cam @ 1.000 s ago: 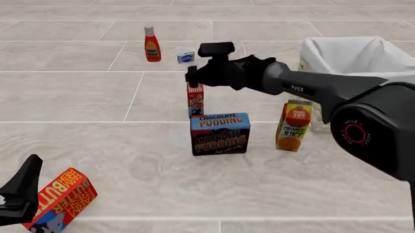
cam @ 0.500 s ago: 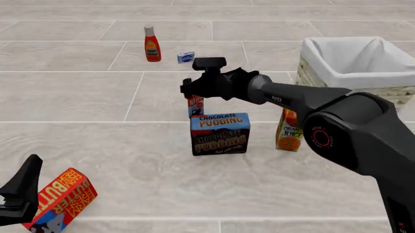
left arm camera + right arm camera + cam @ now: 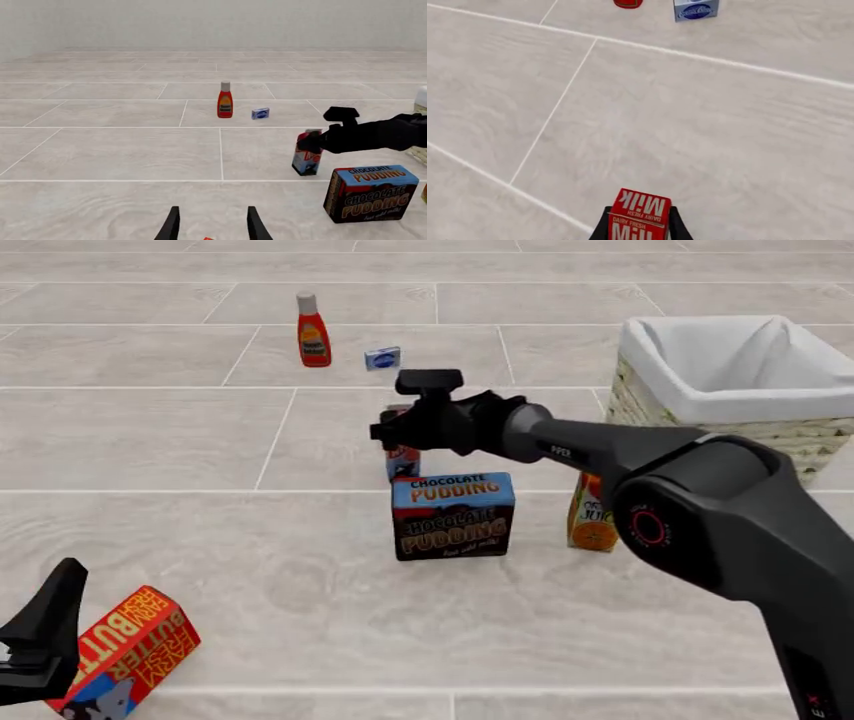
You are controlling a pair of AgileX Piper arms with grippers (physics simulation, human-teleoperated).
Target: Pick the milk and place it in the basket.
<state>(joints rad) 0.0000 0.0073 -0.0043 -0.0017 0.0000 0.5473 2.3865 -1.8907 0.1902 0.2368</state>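
Since the earlier front frames the right gripper has dropped from above the milk to the carton's level at picture centre, its arm now stretched lower across the top of the orange juice carton. In the right wrist view the milk sits between the two fingers, which flank its red top closely; whether they actually press it is hard to tell. The front view hides most of the carton behind the gripper, while the left wrist view shows the milk upright on the floor, apart from the pudding box. The basket stands at the right edge, beyond the juice carton. Open tile lies left of the milk. The left gripper, spread and holding nothing, rests at lower left beside the butter box.
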